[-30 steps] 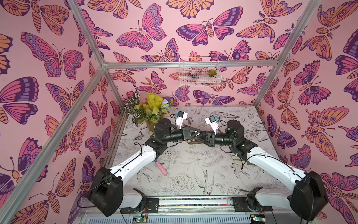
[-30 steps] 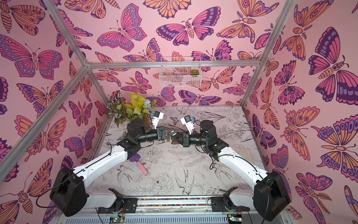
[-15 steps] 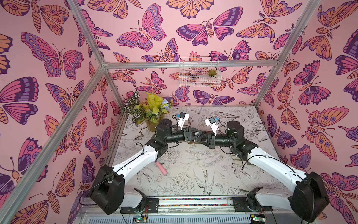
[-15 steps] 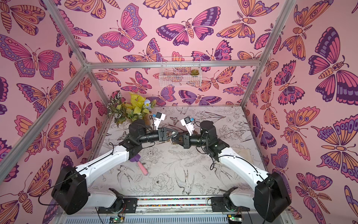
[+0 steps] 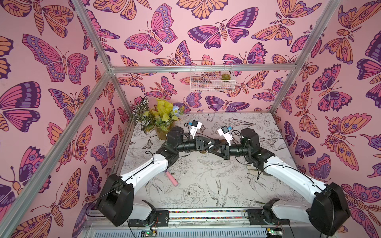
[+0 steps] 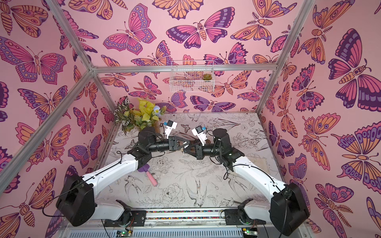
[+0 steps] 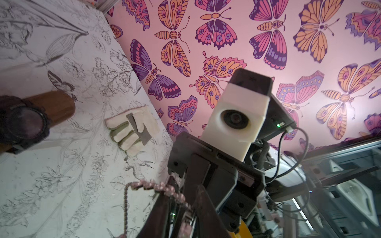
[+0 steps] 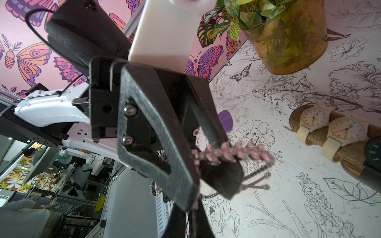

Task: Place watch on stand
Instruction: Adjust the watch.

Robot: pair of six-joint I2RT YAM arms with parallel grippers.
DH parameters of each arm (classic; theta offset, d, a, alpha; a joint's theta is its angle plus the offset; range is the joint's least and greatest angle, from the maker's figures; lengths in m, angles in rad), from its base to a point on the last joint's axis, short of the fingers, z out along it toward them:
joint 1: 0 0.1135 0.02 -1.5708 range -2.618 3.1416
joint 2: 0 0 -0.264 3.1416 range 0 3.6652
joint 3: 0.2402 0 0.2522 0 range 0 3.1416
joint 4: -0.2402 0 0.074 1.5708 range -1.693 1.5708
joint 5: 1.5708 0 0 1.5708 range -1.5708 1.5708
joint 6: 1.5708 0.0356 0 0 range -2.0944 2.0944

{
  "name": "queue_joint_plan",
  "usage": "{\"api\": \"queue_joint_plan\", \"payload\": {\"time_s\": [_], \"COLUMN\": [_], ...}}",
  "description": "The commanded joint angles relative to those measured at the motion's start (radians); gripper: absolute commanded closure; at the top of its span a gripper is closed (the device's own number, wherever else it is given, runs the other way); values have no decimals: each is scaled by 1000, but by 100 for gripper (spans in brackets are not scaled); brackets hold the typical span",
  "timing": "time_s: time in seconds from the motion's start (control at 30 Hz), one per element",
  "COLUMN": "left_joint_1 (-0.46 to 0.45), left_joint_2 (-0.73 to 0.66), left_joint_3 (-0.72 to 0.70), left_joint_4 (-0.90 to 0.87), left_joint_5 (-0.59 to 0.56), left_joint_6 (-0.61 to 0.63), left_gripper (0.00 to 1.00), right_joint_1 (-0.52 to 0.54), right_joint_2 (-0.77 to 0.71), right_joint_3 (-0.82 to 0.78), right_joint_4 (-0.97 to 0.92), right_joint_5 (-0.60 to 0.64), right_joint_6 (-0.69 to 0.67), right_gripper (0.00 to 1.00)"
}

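Note:
A watch with a pink beaded band (image 8: 233, 152) and thin chain (image 7: 125, 206) hangs between my two grippers, which meet tip to tip at mid-table. The left gripper (image 5: 213, 145) (image 6: 186, 146) (image 8: 210, 185) (image 7: 183, 206) is closing on the pink band. The right gripper (image 5: 210, 151) (image 6: 184, 152) (image 8: 189, 216) is shut on the chain end. The wooden stand (image 8: 350, 152) (image 7: 55, 105) lies just beyond and below them. It carries two cream watches (image 8: 313, 119) and a dark watch (image 7: 24, 123). In both top views the grippers hide most of the stand (image 5: 221, 141).
A potted plant (image 5: 162, 121) (image 8: 288, 41) stands at the back left. A pink and purple tool (image 5: 171, 178) (image 6: 151, 178) lies beside the left arm. A white glove (image 7: 132, 129) lies near the right wall. A wire basket (image 5: 211, 77) hangs on the back wall.
The left gripper has edged slightly towards the right one. Both grippers stay tip to tip over the stand, with the watch between them.

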Motion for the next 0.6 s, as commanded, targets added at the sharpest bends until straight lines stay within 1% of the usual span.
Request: {"api": "queue_joint_plan", "payload": {"time_s": [0.0,0.17,0.23,0.3,0.33,0.37,0.43,0.57], "left_joint_1": [16,16,17,16,17,16,16,16], "left_joint_2": [-13,-15,-17,-16,-18,-19,-18,-24], "left_joint_3": [6,4,4,1,1,0,0,-12], "left_joint_4": [64,62,61,63,64,64,63,66], "left_joint_5": [-25,-27,-28,-30,-31,-31,-30,-33], "left_joint_6": [18,18,17,16,15,15,15,15], "left_gripper": [85,85,88,91,91,91,92,92], "right_joint_1": [9,10,10,10,9,10,10,-3], "right_joint_2": [-10,-4,-4,-7,-9,-9,-11,-13], "right_joint_3": [-20,-23,-21,-20,-20,-17,-16,-18], "right_joint_4": [-96,-108,-114,-117,-115,-111,-98,-26], "right_joint_5": [-68,-75,-75,-65,-58,-51,-44,-53], "right_joint_6": [-33,-41,-44,-40,-37,-33,-24,32], "right_gripper": [100,100,100,82,75,71,68,67]}}
